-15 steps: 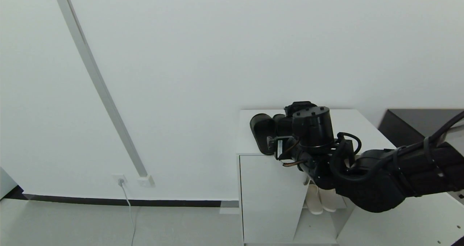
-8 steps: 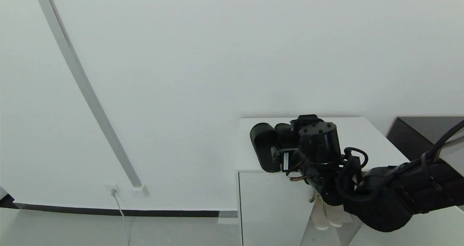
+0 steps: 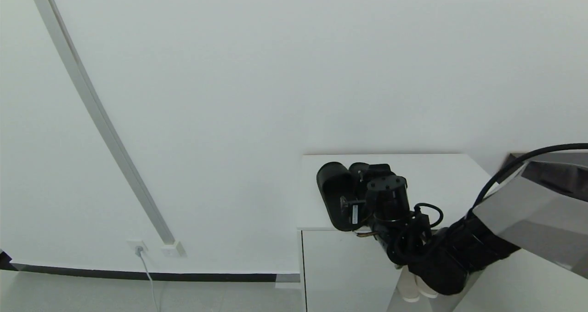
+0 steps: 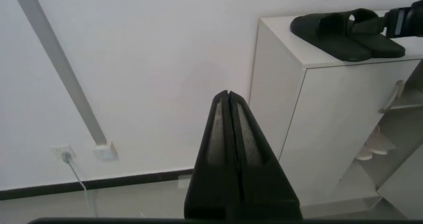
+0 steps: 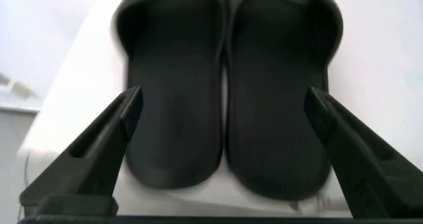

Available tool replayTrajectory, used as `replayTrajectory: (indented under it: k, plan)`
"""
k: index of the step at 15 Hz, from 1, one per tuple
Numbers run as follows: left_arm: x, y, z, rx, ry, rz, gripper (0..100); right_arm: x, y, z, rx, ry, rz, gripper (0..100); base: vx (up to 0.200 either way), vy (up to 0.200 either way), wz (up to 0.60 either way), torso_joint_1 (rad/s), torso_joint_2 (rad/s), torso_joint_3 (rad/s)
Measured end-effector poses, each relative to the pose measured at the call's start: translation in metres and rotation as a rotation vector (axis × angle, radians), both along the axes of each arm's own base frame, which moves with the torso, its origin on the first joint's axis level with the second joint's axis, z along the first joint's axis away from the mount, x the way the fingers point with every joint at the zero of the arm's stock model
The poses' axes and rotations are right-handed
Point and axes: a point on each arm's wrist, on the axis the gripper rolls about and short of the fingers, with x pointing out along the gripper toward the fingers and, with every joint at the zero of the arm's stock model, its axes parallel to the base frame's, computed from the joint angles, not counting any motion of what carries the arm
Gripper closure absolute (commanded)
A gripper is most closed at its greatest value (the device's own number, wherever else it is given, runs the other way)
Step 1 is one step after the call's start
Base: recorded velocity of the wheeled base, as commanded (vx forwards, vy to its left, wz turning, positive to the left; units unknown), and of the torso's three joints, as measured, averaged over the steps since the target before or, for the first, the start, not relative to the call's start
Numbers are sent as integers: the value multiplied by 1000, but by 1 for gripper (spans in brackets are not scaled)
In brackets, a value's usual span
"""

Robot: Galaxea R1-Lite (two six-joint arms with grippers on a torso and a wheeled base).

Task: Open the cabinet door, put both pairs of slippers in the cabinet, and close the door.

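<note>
A pair of black slippers (image 3: 334,195) (image 5: 225,85) lies side by side at the front left of the white cabinet's (image 3: 436,174) top. My right gripper (image 3: 367,175) (image 5: 223,98) hovers low over them, open, one finger outside each slipper, holding nothing. A pair of white slippers (image 3: 415,289) (image 4: 380,141) stands inside the cabinet's open right compartment, partly hidden by my right arm. My left gripper (image 4: 228,118) is shut and empty, off to the left of the cabinet (image 4: 330,118), facing the wall. From there the black slippers (image 4: 347,32) and the right gripper (image 4: 404,19) show.
The cabinet's open door (image 3: 514,284) swings out at the lower right. Its left door panel (image 3: 344,270) is closed. A slanted grey cable duct (image 3: 92,110) runs down the wall to a socket (image 3: 137,247) with a cord. A dark surface (image 3: 551,158) stands right of the cabinet.
The head camera has tilted upward, so the scene sits lower in the picture. My right arm has stretched farther forward, bringing the open gripper down over the black slippers.
</note>
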Motion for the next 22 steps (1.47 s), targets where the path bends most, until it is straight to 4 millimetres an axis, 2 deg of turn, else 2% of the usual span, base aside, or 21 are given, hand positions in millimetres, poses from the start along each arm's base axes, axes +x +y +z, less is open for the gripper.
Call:
replayTrajectory:
  k: [3,6,9,13,14,22]
  plan:
    - [0,0,0,-1,0,0,100,35,5,-10,-1,-24,-13,0,0,0,0,0,0,0]
    - [0,0,0,-1,0,0,100,61,7,-17,-6,-18,-16,0,0,0,0,0,0,0]
    - [0,0,0,-3,0,0,100,84,13,-19,-9,-13,-29,0,0,0,0,0,0,0]
    - [0,0,0,-6,1,0,100,102,17,-27,-4,-22,-43,0,0,0,0,0,0,0]
    - [0,0,0,-6,1,0,100,104,17,-28,-5,-21,-46,100,0,0,0,0,0,0]
    - [0,0,0,-8,1,0,100,109,14,-32,-11,-15,-59,100,0,0,0,0,0,0]
